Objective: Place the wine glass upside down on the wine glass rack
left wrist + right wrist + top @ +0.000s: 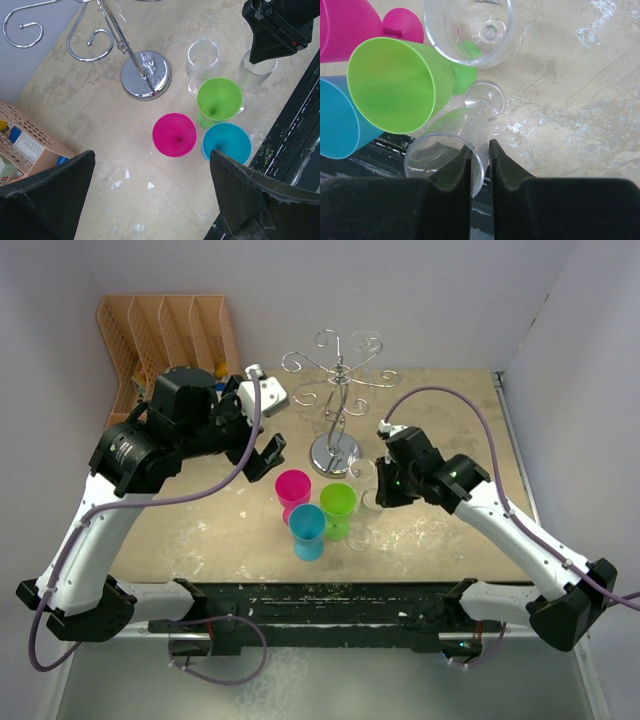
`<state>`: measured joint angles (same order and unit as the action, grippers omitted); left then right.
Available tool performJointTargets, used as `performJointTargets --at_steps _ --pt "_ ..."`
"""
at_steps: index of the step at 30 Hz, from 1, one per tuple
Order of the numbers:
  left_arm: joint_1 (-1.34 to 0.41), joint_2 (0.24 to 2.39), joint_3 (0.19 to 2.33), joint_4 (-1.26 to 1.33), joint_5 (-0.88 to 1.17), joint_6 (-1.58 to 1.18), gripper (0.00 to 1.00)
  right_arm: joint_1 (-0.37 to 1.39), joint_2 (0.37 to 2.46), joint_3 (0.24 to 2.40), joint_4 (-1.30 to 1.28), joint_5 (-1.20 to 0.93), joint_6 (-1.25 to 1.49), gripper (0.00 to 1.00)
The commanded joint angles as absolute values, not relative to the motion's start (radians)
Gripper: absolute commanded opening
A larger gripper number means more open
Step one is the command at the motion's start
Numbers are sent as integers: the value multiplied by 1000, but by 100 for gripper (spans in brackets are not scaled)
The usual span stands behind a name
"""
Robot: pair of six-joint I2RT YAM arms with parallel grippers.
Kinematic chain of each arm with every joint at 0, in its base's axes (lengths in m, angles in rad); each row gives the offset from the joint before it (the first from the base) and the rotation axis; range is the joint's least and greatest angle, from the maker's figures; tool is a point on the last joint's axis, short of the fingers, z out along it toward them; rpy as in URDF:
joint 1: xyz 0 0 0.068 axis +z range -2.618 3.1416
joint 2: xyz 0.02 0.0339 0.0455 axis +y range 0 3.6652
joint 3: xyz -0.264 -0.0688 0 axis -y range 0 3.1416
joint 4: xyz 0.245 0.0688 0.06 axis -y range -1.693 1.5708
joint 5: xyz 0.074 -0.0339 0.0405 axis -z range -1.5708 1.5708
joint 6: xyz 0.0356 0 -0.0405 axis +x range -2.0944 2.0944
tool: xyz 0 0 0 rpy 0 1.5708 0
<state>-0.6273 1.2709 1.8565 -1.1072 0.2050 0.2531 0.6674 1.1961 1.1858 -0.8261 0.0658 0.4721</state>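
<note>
Right pincer (480, 150) is pinching the clear wine glass (450, 150) rim, left pincer (150, 195) is hanging released; should be lifting straight, avoiding the green cup (395, 85) at 10 o'clock.

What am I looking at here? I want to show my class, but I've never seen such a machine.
Two robot arms are bolted to a table's near edge. One picture looks down from above; the other two come from cameras on each wrist. On the table stand a silver wine glass rack, pink, green and blue plastic goblets, and two clear wine glasses. An orange file organiser sits at the back. The right gripper pinches the rim of one clear wine glass; the other clear glass stands free. The left gripper hangs open, holding nothing.
</note>
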Motion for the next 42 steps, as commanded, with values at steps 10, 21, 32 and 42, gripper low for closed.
performJointTargets --at_steps 10,21,32,42 --pt "-606 1223 1838 -1075 256 239 100 684 1188 1288 -982 206 478 0" --pt "-587 1236 1907 -1082 453 172 99 684 1127 1534 -1305 424 508 0" --pt "-576 1261 1910 -866 636 -77 99 685 1195 2062 -1250 938 425 0" --pt "-513 1384 1893 -497 859 -520 99 685 919 1757 -92 591 21 0"
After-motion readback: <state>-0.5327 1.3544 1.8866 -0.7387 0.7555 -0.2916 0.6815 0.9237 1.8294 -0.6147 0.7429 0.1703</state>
